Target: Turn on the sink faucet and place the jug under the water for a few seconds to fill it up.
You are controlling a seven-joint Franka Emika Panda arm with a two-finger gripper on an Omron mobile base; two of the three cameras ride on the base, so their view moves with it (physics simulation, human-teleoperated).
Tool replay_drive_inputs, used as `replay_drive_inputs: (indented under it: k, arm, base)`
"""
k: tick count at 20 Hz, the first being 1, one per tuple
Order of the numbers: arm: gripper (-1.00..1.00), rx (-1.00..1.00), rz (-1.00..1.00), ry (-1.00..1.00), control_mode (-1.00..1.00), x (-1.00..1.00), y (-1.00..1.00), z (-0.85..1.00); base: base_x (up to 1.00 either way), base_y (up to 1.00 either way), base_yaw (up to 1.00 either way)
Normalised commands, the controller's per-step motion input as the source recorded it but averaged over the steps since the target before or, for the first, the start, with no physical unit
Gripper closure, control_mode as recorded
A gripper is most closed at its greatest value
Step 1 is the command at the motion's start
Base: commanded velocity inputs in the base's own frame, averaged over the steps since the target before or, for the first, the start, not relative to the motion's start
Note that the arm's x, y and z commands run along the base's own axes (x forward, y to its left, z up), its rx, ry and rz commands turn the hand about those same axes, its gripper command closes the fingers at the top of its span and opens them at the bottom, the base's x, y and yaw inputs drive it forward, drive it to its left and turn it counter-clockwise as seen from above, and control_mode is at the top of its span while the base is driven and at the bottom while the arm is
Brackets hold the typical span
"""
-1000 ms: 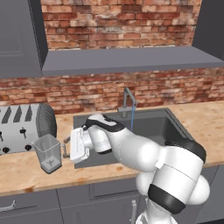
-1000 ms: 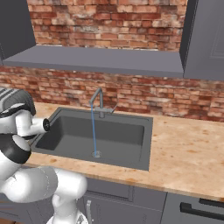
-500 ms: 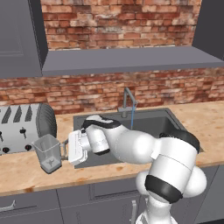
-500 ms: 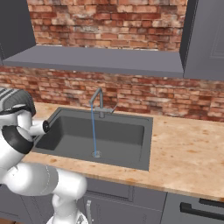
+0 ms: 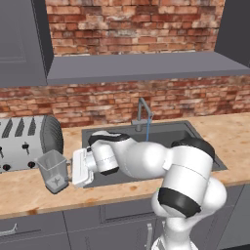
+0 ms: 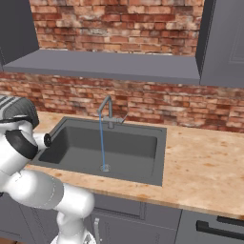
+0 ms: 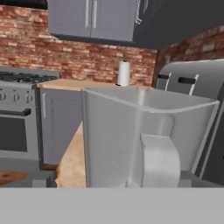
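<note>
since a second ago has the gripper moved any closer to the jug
Yes. In the left base view the gripper has slid left along the counter front, away from the sink faucet, and now sits right beside the jug, jaws open.

Light was even and soft throughout, with no single source evident. The pale wooden tabletop (image 6: 200,162) was brightly lit without glare, while the dark grey rectangular sink basin (image 6: 128,147) lay in flat shade. Shadows were faint. Edges looked slightly soft and pixelated; the clear colourless pitcher-style jug (image 7: 144,135) appeared hazy up close.
</note>
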Motion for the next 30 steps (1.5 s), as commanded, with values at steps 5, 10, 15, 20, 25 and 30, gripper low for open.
replay_drive_inputs:
  k: [5, 10, 15, 20, 25, 30]
  arm:
    - [-1.00, 0.00, 0.00, 0.00, -1.00, 0.00, 0.05, -0.06]
    - [1.00, 0.00, 0.00, 0.00, -1.00, -0.03, 0.01, -0.02]
    - [1.00, 0.00, 0.00, 0.00, -1.00, 0.00, 0.00, 0.00]
    - [1.00, 0.00, 0.00, 0.00, -1.00, 0.00, 0.00, 0.00]
    - [1.00, 0.05, 0.00, 0.00, -1.00, -0.09, -0.22, 0.18]
    - [1.00, 0.13, -0.01, -0.01, -1.00, -0.43, -0.84, 0.71]
  base:
    - [0.00, 0.00, 0.00]
    - [0.00, 0.00, 0.00]
    - [0.00, 0.00, 0.00]
    - [0.00, 0.00, 0.00]
    - [0.00, 0.00, 0.00]
    - [0.00, 0.00, 0.00]
